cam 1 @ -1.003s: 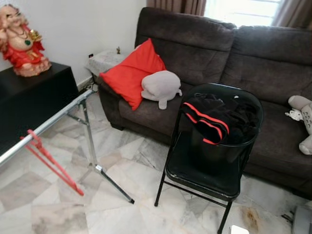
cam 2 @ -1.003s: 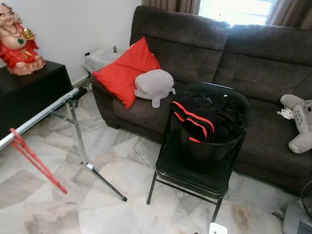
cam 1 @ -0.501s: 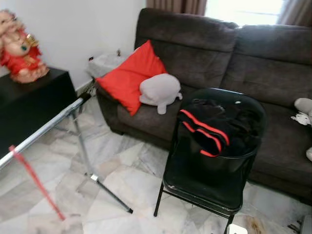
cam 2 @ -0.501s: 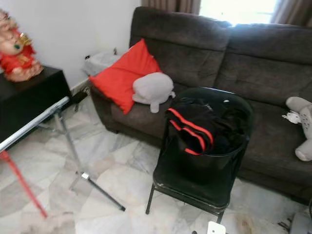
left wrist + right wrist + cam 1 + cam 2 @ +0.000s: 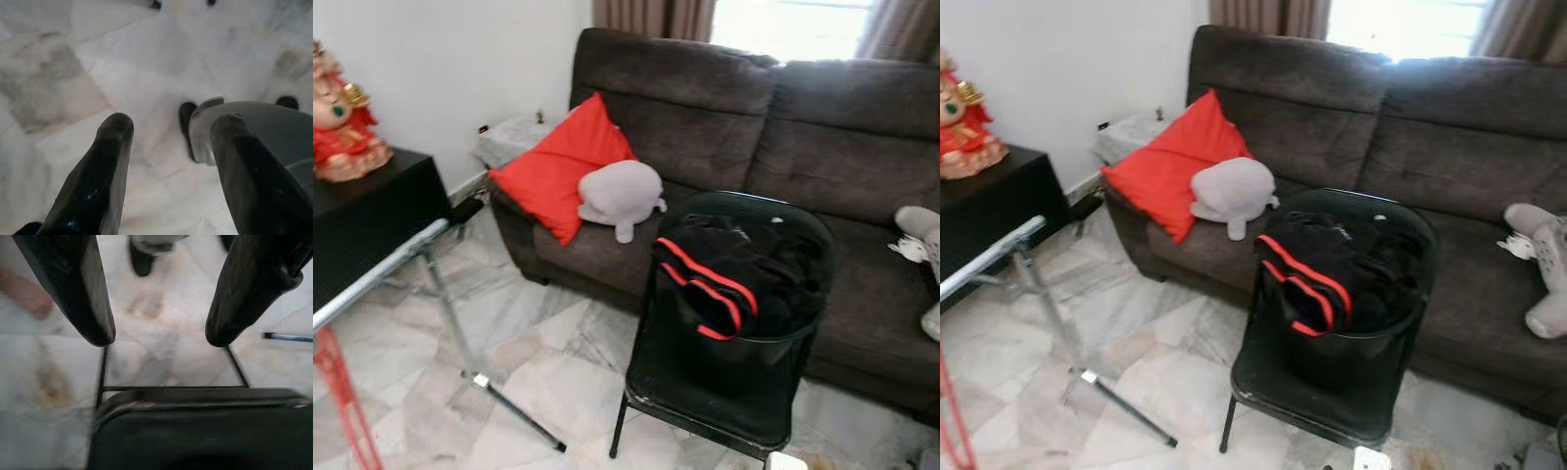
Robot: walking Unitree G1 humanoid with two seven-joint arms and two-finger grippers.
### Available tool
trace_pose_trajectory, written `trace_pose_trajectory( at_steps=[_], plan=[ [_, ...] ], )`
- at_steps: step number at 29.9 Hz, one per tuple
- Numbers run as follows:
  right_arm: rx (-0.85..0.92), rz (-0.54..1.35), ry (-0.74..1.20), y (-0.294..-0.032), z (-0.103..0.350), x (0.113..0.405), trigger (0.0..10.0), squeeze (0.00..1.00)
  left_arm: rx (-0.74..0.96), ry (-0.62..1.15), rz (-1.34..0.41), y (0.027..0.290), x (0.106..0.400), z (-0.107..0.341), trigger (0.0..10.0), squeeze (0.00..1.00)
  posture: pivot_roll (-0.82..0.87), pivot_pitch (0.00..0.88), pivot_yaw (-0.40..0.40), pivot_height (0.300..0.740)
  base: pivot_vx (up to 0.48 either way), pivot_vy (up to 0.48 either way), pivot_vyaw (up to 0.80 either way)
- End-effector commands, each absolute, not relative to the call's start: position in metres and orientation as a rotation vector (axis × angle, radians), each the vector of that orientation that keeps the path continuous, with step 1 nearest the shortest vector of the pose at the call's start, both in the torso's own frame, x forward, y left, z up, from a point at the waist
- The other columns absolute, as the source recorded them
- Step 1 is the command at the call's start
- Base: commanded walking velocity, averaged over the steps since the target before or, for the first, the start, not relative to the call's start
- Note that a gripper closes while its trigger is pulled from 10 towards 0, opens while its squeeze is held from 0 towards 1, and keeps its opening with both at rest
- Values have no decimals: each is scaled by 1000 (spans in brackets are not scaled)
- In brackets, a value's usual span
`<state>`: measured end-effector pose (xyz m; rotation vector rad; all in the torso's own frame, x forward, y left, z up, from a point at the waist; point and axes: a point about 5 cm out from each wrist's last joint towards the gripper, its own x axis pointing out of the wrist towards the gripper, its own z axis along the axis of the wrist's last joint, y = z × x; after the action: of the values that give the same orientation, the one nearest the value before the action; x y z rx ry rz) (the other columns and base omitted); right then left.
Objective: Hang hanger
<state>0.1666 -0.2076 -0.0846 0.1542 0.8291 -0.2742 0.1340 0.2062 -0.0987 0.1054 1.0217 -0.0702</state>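
Both fingers (image 5: 112,161) (image 5: 83,293) spread, empty, over marble floor (image 5: 73,73), no readable writing

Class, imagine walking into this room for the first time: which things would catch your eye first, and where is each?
Probably the bright red cushion at the left end of the dark sofa, with a grey plush toy against it. Next, the black folding chair in front of the sofa, black clothes with red stripes piled in a bucket on its seat. A metal rack stands left.

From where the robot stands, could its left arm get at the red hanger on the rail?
Probably not yet. The red hanger hangs from the rail far to the robot's left, while the open left tool points down at bare floor.
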Motion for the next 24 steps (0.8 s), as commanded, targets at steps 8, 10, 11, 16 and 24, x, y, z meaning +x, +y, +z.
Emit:
trace_pose_trajectory(
  at_steps=[8,10,11,16,24],
  plan=[
    [184,-211,639,-193,-61,210,10000,0,137,1052,-74,215,126,-100,10000,0,42,0,14,740,61,0,0],
    [192,-197,578,-191,-53,220,10000,0,136,1054,-73,215,126,-100,10000,0,38,0,8,740,0,0,0],
    [199,-192,541,-190,-49,226,10000,0,136,1055,-72,215,125,-100,10000,0,36,0,6,740,0,0,0],
    [249,-215,339,-189,-24,247,10000,0,133,1056,-68,214,124,-101,10000,0,28,0,-6,740,0,0,0],
    [253,-236,136,-192,7,233,10000,0,129,1054,-67,214,125,-100,10000,0,7,0,-23,740,0,0,0]
  ],
)
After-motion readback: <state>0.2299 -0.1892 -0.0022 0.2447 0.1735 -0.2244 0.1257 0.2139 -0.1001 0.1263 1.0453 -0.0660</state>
